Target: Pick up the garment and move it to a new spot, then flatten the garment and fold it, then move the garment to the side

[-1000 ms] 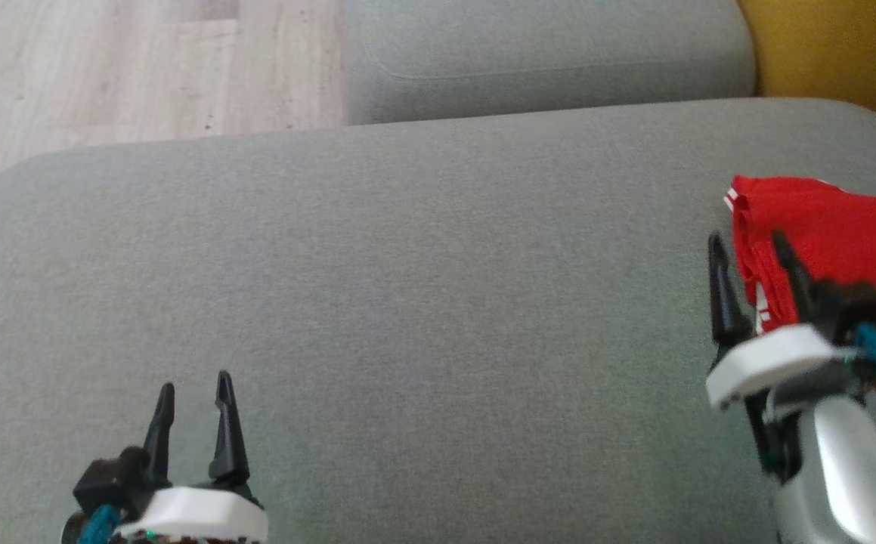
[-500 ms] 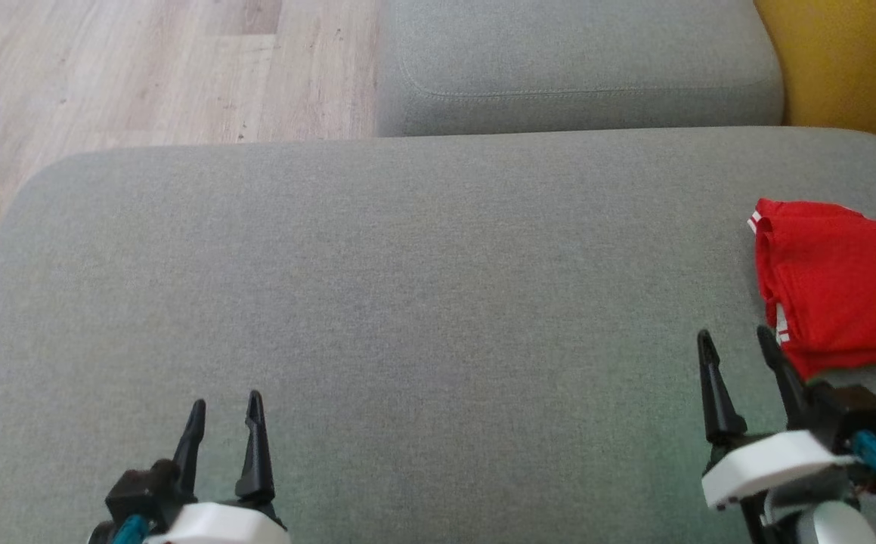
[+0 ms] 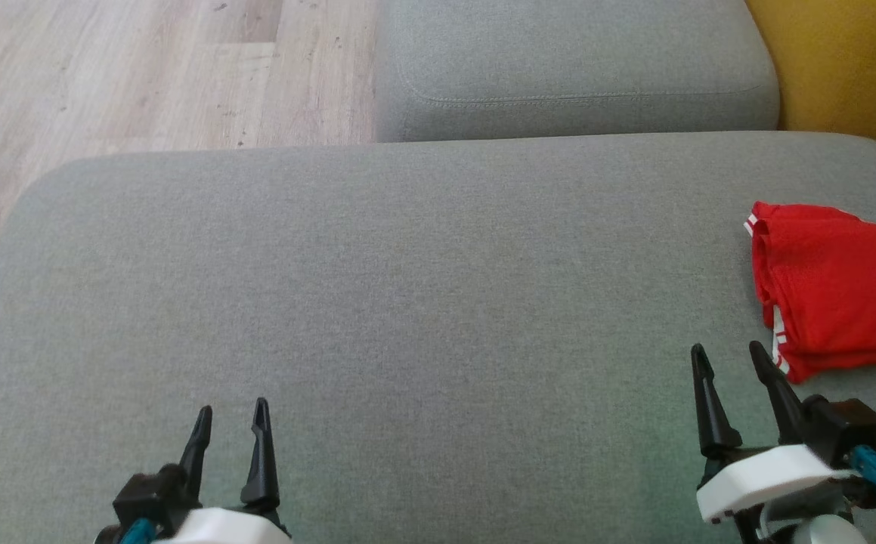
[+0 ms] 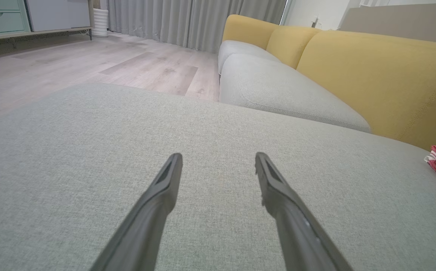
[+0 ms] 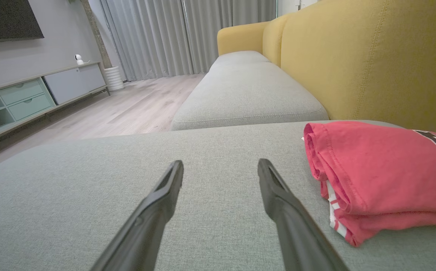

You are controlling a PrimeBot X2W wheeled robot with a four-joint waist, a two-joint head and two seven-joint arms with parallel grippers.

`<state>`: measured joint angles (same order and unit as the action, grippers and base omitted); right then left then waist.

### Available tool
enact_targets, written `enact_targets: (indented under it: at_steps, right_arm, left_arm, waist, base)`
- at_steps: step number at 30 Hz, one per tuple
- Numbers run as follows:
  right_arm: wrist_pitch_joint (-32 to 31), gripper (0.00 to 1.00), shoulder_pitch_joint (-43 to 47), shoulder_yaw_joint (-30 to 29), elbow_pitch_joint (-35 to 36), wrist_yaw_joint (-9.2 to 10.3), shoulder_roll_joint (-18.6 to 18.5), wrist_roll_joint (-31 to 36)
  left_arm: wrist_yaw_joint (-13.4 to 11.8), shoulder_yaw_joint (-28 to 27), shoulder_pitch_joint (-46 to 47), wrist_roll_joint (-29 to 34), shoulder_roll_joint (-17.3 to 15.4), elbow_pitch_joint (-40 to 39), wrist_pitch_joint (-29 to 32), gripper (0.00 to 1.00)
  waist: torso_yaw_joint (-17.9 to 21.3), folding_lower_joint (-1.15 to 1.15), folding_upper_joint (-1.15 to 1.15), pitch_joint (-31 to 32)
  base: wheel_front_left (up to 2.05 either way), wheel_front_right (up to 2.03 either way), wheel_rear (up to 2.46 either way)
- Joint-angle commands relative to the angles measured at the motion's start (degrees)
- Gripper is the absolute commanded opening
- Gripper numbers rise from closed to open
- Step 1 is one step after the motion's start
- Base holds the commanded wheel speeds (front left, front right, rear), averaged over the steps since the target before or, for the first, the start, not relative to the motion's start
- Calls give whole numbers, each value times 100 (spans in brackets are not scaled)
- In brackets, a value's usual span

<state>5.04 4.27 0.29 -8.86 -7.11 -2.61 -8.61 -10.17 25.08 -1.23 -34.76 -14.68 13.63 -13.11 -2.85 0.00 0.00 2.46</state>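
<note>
Garment (image 3: 834,291): a red shirt, folded into a thick, flat stack. It is lying on the grey seat cushion (image 3: 407,302), at its right side toward the far right corner. Its rounded folded edge is facing the cushion's middle. White-striped trim is peeking out between layers at that edge. Dark lettering is showing on top, partly cut off.

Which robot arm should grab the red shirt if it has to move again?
The right arm, probably. Its open jaws sit just beside the folded red shirt on the grey cushion; the left arm, jaws also open, is far across it.
</note>
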Motion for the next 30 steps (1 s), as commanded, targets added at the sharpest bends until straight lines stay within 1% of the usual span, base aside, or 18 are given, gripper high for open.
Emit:
enact_targets:
  at_steps: [1,2,3,8,30]
  right_arm:
    - [62,100,-159,163,195,-37,-27,-53]
    - [61,100,-154,165,190,-37,-27,-58]
    - [0,0,0,5,0,0,0,-42]
    - [-11,0,99,7,-412,1,5,-63]
    - [-188,0,-101,-84,-430,-6,-23,-1552]
  left_arm:
    - [-46,-170,228,26,-77,-182,-5,100]
    - [-52,-169,228,25,-79,-189,-4,100]
    - [-5,5,0,-1,-2,-13,1,0]
    - [15,69,-158,-22,82,303,5,0]
    - [323,-480,4,-1047,261,272,334,0]
  waist:
    - [-3,0,0,0]
    - [-3,0,0,1]
    - [-3,0,0,2]
    - [-3,0,0,2]
    - [48,0,0,-44]
  base:
    - [0,0,0]
    - [0,0,0]
    - [0,0,0]
    - [0,0,0]
    - [0,0,0]
